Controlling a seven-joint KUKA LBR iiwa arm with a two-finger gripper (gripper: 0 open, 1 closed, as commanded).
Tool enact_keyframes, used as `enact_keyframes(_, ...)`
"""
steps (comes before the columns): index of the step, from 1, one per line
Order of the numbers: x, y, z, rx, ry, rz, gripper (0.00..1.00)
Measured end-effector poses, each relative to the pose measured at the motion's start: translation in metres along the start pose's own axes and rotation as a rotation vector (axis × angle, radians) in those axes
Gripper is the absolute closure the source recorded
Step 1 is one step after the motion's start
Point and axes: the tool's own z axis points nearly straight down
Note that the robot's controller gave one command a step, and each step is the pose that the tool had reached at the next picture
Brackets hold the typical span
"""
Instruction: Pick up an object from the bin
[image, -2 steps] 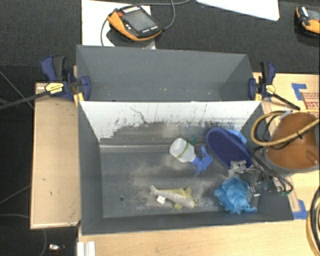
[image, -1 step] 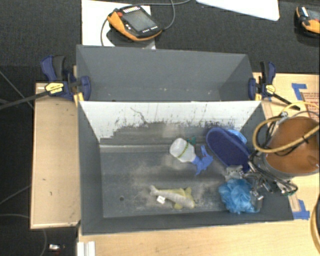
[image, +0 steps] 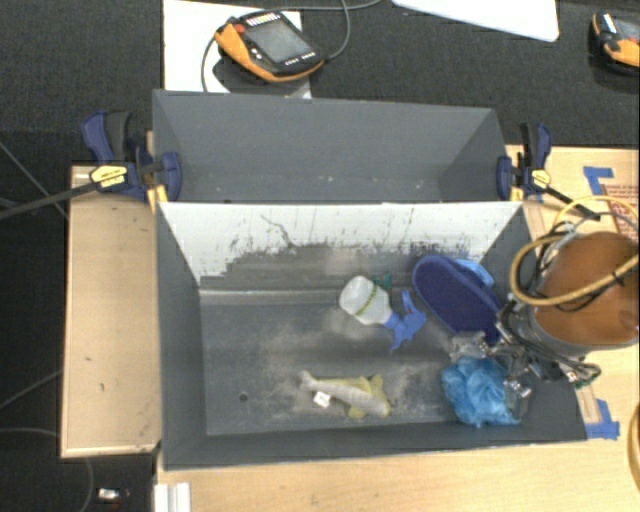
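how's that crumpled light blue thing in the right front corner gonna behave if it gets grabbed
The crumpled light blue thing looks like soft bunched material, so it is probably floppy and light, squashing under a grip. Its lumpy, wrinkled shape makes rolling unlikely; parts may dangle when lifted.

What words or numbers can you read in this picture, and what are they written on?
No text here is clear enough to read.
White tag on the pale yellowish toy at the front of the bin: too small to read.
Screen of the orange device beyond the bin: marks too blurred to read.
White bottle, dark blue oval thing, light blue crumpled thing: no writing visible.
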Motion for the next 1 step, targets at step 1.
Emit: enact_keyframes(1,-0.0016,0.0056,0.0003,0.004,-0.003,-0.348,1.00)
